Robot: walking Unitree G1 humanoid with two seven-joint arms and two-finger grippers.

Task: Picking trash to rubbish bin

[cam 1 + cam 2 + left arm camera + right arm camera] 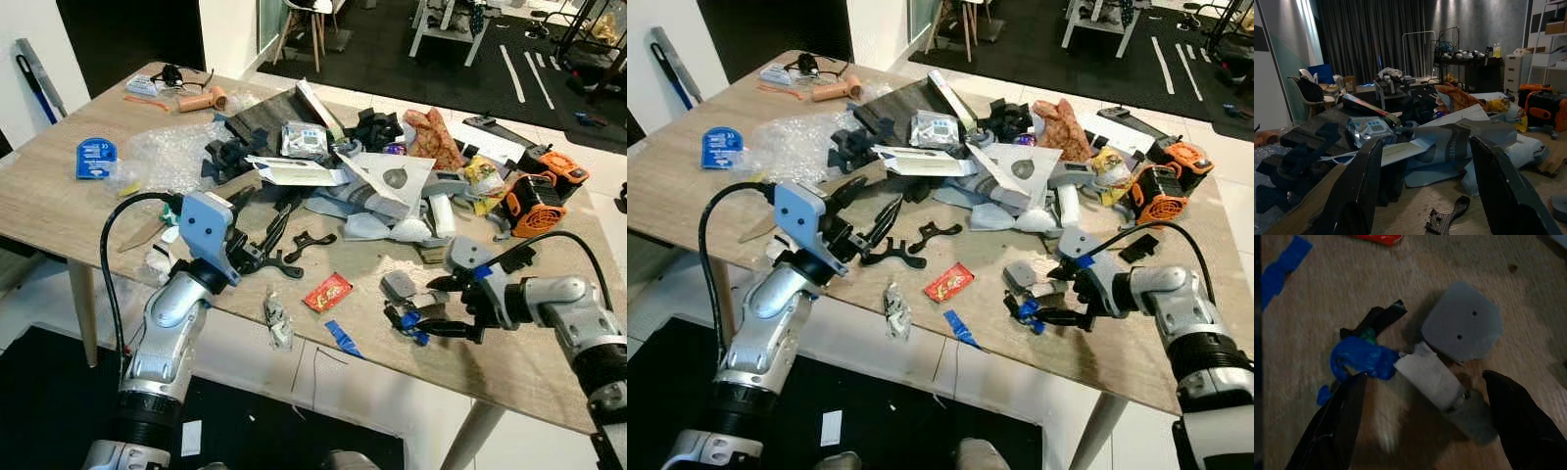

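Near the wooden table's (59,211) front edge lies a small heap of trash: a blue tape wad (1359,360), a white paper roll (1427,377) and a grey plastic piece (1462,323). My right gripper (431,311) stands open just over this heap, one finger on either side and nothing gripped. To its left lie a red wrapper (328,292), a blue tape strip (343,338) and a crumpled silvery wrapper (276,318). My left gripper (867,208) is open and holds nothing, hovering over the table's left part beside a black bracket (294,253).
A heap of papers, grey bags and black parts (382,181) covers the back of the table. Orange tools (537,201) stand at the right, with bubble wrap (167,147) and a blue pack (96,157) at the left. A chair (309,20) stands beyond.
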